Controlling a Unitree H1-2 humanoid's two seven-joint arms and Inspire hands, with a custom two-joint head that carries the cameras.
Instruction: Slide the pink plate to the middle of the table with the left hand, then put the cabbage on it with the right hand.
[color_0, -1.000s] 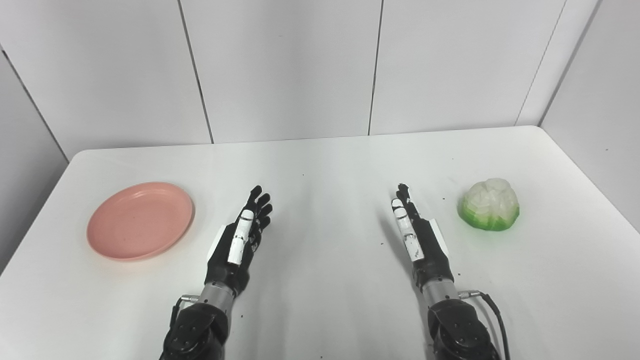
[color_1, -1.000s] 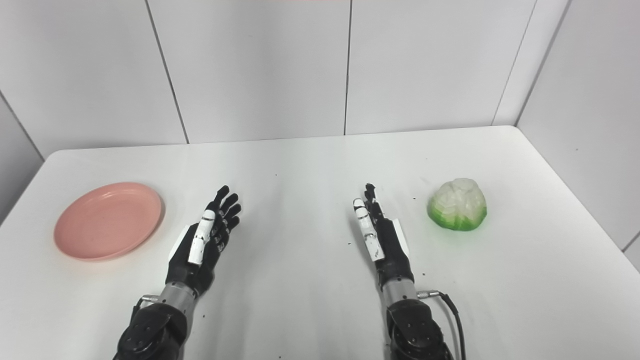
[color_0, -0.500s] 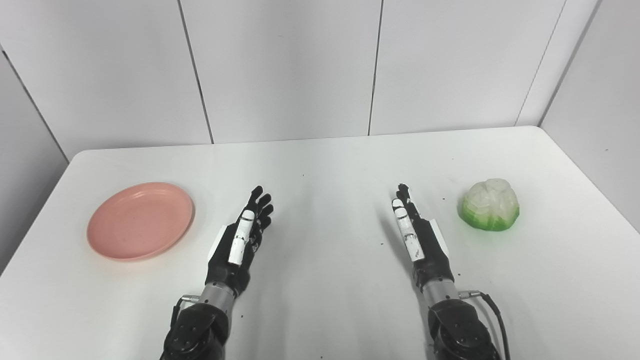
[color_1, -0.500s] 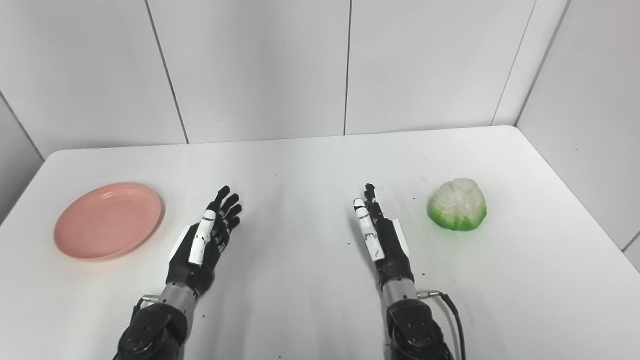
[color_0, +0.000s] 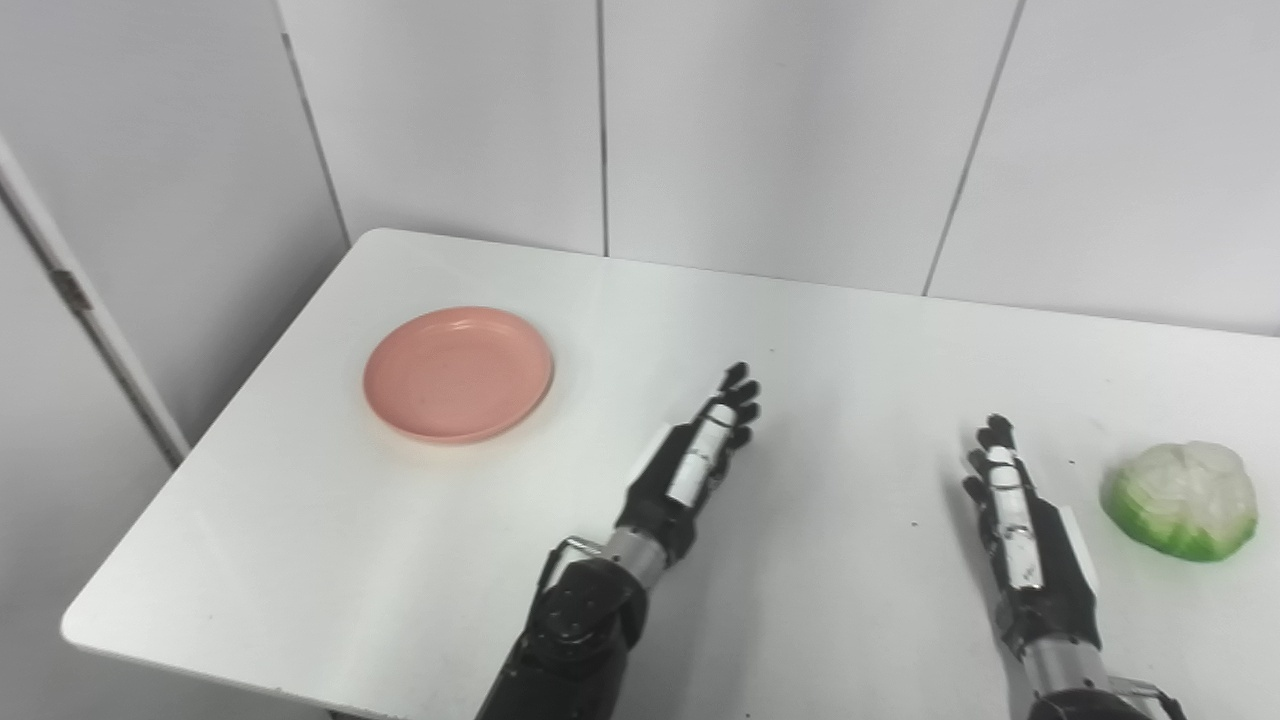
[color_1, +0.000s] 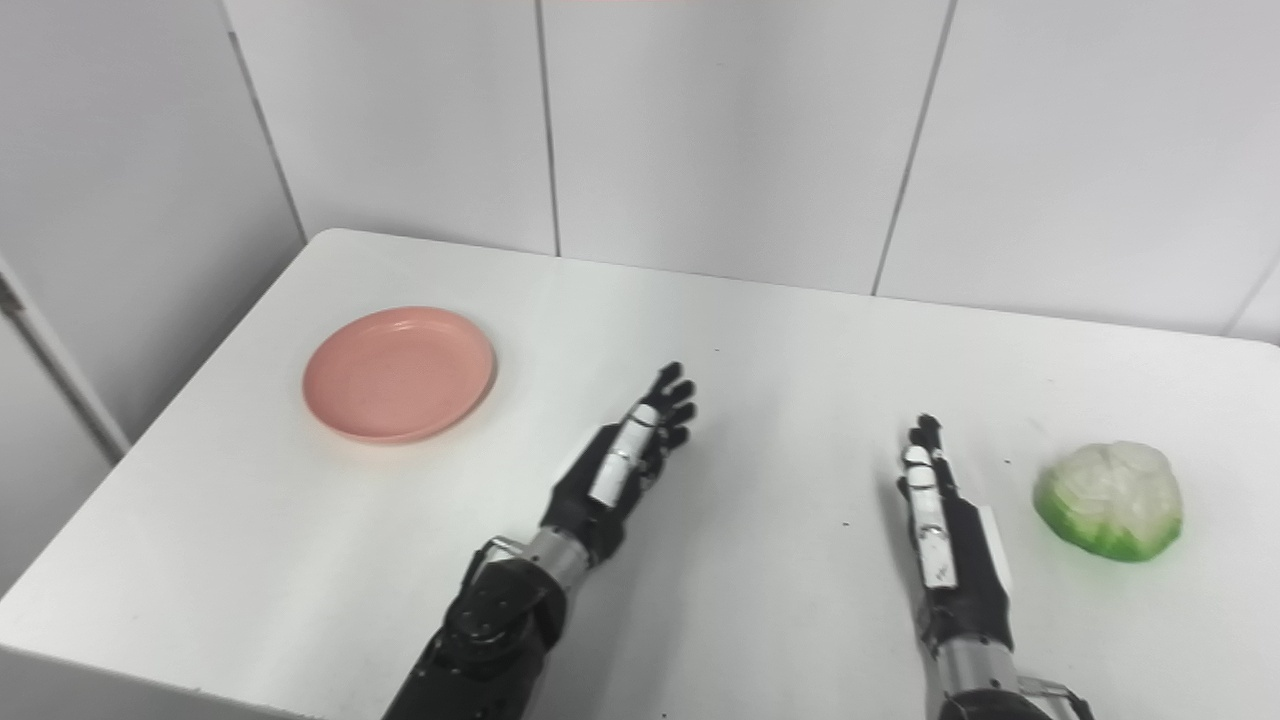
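My left fingers (color_0: 738, 392): stretched out and a little apart, holding nothing.
My left hand (color_0: 695, 460): flat and low over the table (color_0: 300, 520), palm turned sideways, well apart from the plate.
My right fingers (color_0: 995, 450): straight and close side by side, holding nothing.
My right hand (color_0: 1030, 540): on its edge near the cabbage, but not touching it.
Pink plate (color_0: 458, 373): over on the left part of the table, nothing on it. It sits to the left of my left hand, a bit farther back.
Cabbage (color_0: 1182, 498): on the right side of the table, just past my right hand. It is green at the bottom and white on top.
Done: nothing yet, I think. The plate is not in the middle and the cabbage is not on it.
Left to do first: reach my left hand over to the plate and slide it to the middle, near the bare spot between my two hands.
Left to do after: pick up the cabbage with my right hand and set it on the plate.
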